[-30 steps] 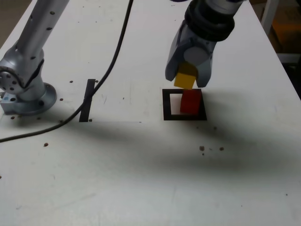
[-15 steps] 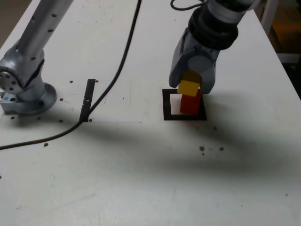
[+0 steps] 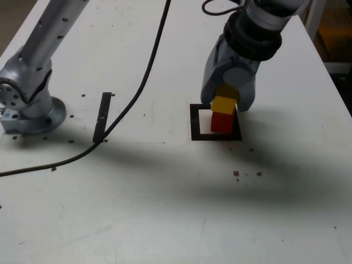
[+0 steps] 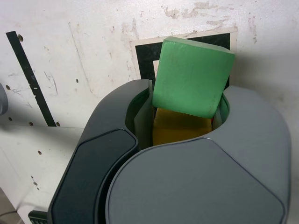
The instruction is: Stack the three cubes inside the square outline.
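The yellow cube [image 3: 224, 104] is being released from between the fingers [image 3: 226, 102] and is set right on top of the red cube [image 3: 222, 121], which stands inside the square outline [image 3: 194, 124] on the bench [image 3: 165, 192]. It is placed like this so a tower can be built. In the wrist view, a green cube [image 4: 192, 77] is seen too, just above the yellow one.

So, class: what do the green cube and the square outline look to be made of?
Green cube: probably painted wood or foam, with a matte, evenly coloured face and soft edges. Square outline: likely black tape or print, lying flat on the table, edges slightly worn in the wrist view.
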You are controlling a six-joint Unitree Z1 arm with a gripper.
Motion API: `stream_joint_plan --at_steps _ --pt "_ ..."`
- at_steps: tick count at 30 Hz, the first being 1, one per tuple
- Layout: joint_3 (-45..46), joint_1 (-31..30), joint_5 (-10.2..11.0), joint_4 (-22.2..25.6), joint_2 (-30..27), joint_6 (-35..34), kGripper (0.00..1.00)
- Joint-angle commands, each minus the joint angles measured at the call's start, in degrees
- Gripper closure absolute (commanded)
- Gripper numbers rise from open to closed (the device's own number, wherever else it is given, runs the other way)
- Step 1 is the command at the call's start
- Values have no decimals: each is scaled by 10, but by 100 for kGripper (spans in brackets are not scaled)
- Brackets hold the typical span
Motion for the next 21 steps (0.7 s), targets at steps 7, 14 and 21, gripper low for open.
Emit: stream_joint_plan --at_steps 7,14,21 --pt "-13 -3 3 17 1 -1 1" --pt "-20 -3 4 25 -1 -1 0" --pt "-8 29 25 44 -37 9 0"
